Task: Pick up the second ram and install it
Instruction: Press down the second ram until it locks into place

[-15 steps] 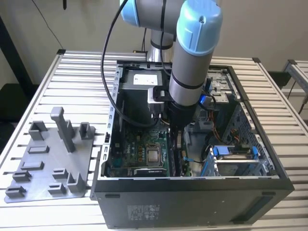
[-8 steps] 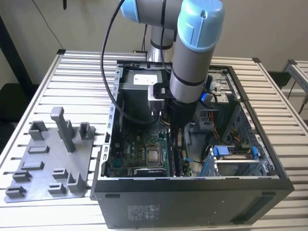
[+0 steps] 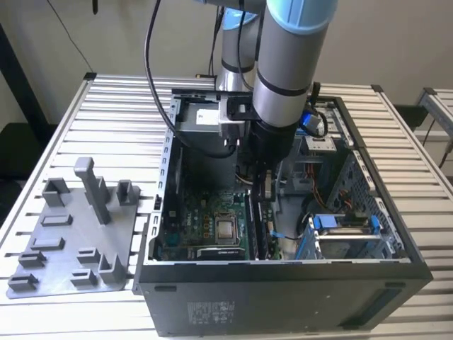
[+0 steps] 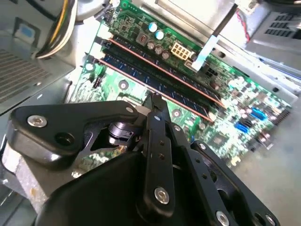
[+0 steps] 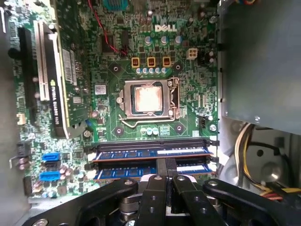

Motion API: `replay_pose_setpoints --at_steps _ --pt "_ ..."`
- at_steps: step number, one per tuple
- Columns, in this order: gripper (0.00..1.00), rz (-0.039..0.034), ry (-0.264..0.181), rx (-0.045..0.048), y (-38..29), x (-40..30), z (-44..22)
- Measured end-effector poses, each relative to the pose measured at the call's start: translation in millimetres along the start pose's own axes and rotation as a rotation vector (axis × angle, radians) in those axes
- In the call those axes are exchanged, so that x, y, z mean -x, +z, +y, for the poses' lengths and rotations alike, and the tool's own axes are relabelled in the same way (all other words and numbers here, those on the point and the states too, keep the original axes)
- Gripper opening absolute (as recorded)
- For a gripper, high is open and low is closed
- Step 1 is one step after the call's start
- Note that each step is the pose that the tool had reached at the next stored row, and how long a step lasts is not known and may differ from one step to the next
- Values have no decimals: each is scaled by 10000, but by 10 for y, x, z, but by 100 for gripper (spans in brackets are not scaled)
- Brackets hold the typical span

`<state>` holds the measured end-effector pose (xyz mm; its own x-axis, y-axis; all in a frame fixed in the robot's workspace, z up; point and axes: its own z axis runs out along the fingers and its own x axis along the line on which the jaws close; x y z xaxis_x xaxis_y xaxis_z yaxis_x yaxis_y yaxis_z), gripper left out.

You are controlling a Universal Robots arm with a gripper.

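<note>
My gripper (image 3: pixel 267 185) hangs inside the open computer case (image 3: pixel 283 283), over the memory slots of the green motherboard (image 3: pixel 205 223). Two dark sticks sit side by side in those slots. The second ram (image 5: pixel 122 170) is the one under my gripper (image 5: pixel 166 165); the other stick (image 5: pixel 141 154) lies just beyond it, toward the processor socket. My fingers are shut together with nothing between them. They close along the stick's length, and their tips meet at its top edge near the middle. In the second wrist view the second ram (image 4: pixel 127 75) runs slantwise past my gripper (image 4: pixel 155 100).
A grey holder plate (image 3: pixel 71 234) with upright blocks lies on the slatted table at the exterior view's left. Inside the case are the processor socket (image 5: pixel 148 100), an upright expansion card (image 5: pixel 54 75), a metal drive cage (image 5: pixel 263 61) and loose cables (image 5: pixel 249 155).
</note>
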<state>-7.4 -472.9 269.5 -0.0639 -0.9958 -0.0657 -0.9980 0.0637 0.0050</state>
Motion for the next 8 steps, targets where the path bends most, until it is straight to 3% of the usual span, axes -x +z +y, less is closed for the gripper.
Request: replay_pose_setpoints --at_steps 2,8 --pt "11 0 -1 1 -80 6 0" --pt "11 0 -1 2 -81 5 0"
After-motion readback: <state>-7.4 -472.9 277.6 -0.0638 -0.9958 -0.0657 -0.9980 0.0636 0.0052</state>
